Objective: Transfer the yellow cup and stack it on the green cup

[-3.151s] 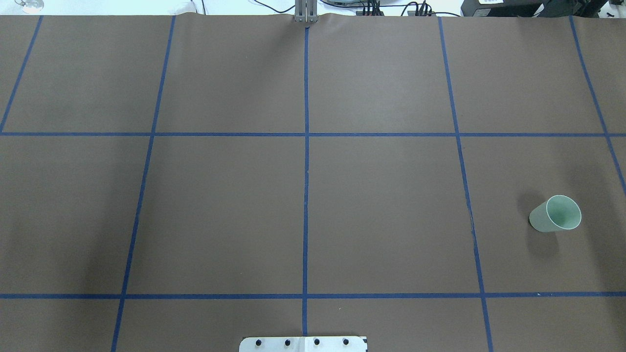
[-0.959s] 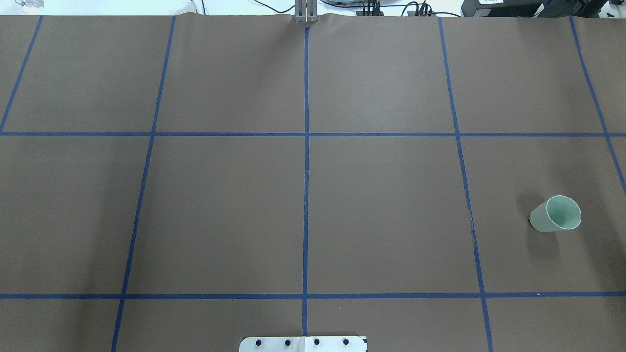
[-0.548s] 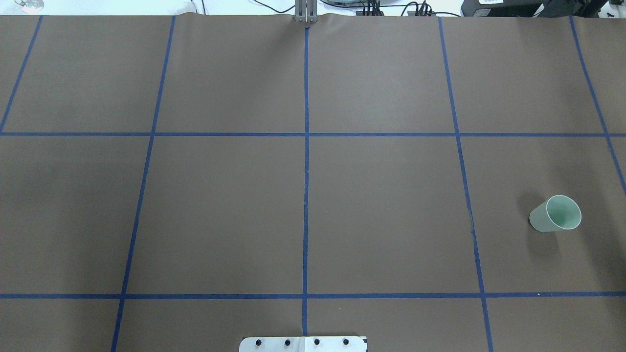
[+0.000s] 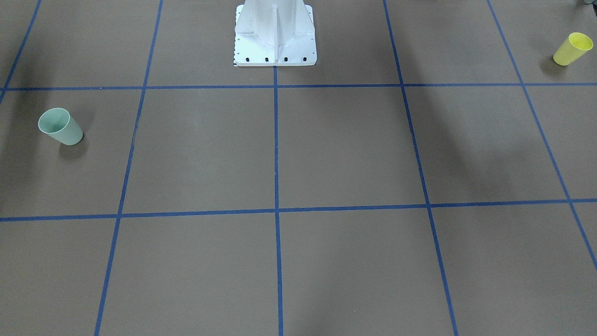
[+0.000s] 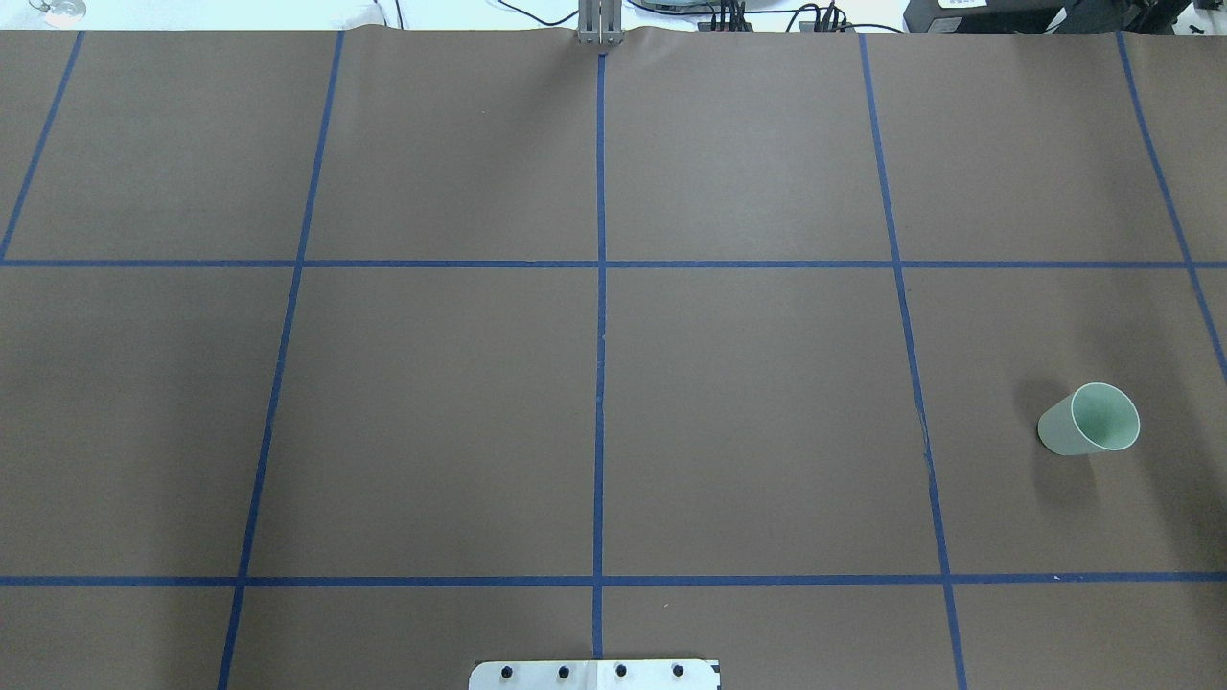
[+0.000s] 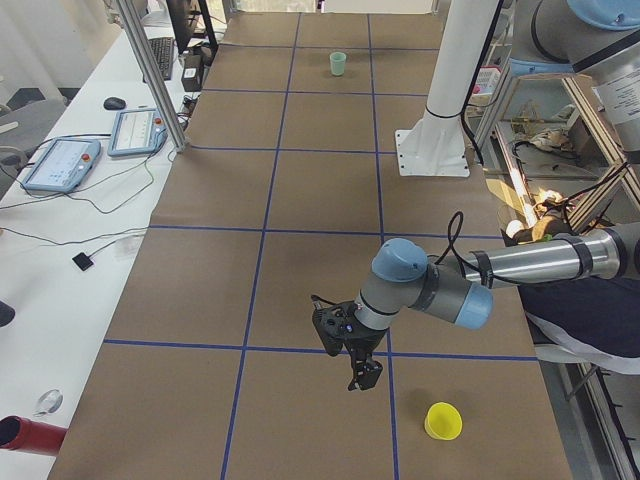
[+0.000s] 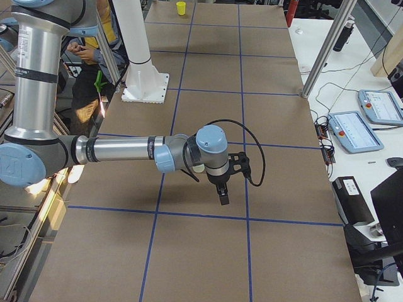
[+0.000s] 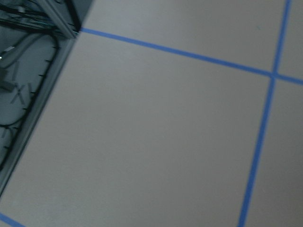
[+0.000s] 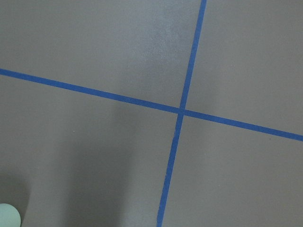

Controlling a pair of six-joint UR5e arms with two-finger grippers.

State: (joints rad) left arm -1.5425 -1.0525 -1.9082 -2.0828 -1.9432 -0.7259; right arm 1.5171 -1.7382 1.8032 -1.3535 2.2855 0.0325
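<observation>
The yellow cup (image 4: 572, 49) stands upright near the table's left end, close to the robot's side; it also shows in the exterior left view (image 6: 443, 421) and far off in the exterior right view (image 7: 181, 8). The green cup (image 5: 1090, 420) stands upright near the right end, also in the front view (image 4: 60, 127) and the exterior left view (image 6: 338, 63). A sliver of it shows in the right wrist view (image 9: 7, 215). My left gripper (image 6: 364, 378) hangs above the table, left of the yellow cup. My right gripper (image 7: 223, 197) hangs over the right half. Both are open.
Blue tape lines (image 5: 599, 383) divide the brown table cover into squares. The white robot pedestal (image 4: 275, 37) stands at mid-table on the robot's side. A metal post (image 6: 150, 80) and two tablets (image 6: 60, 165) stand beyond the far edge. The table's edge shows in the left wrist view (image 8: 42, 94).
</observation>
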